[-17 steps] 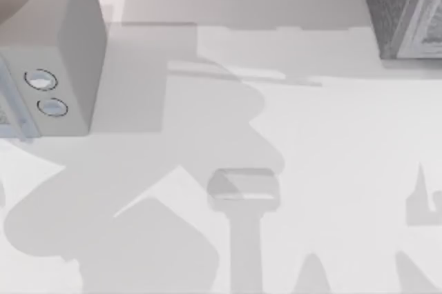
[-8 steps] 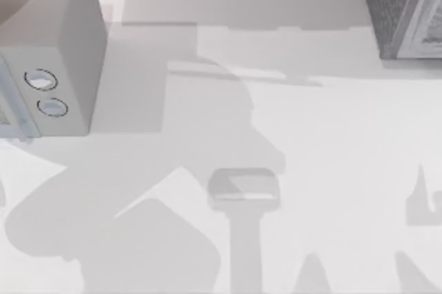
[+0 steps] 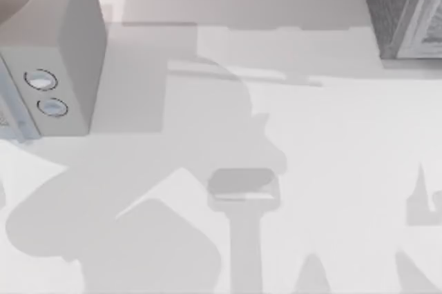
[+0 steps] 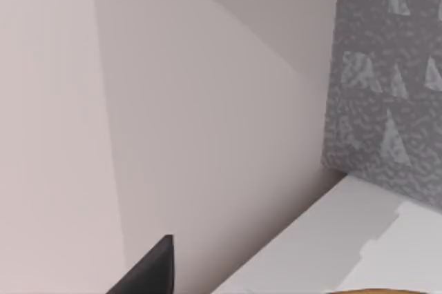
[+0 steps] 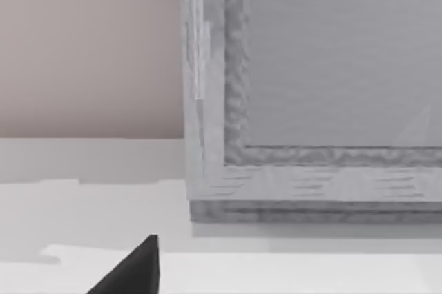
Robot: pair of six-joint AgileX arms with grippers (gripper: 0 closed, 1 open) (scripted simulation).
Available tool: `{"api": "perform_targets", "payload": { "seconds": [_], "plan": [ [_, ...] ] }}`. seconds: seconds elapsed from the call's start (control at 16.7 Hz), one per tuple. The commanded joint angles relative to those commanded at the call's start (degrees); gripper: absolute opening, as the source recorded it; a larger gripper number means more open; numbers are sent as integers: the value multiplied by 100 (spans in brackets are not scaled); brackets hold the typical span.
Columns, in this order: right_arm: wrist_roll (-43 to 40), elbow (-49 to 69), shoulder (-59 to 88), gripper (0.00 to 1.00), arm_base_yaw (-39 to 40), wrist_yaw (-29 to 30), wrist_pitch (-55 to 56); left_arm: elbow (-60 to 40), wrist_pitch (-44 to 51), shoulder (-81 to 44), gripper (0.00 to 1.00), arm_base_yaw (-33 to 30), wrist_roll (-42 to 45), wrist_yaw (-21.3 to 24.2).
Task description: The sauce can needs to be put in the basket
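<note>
Sauce can position: cannot tell. One pale box with two round dials is sitting at the counter's far-left corner, and one speckled grey box at its far-right corner. Left gripper and right gripper are hanging above the counter; grip state cannot be told.

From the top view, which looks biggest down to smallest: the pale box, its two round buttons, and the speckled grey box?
1. pale box, cut off by the edge.
2. speckled grey box, also cut off.
3. upper button and lower button: alike, so unranked.
</note>
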State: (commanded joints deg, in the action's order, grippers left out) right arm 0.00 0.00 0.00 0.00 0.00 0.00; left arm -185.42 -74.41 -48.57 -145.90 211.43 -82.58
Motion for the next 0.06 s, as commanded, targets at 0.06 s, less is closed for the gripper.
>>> {"api": "perform_targets", "payload": {
  "seconds": [0.06],
  "plan": [
    [0, 0, 0, 100, 0, 0, 0, 0, 0, 0, 100, 0, 0, 0]
  ]
}}
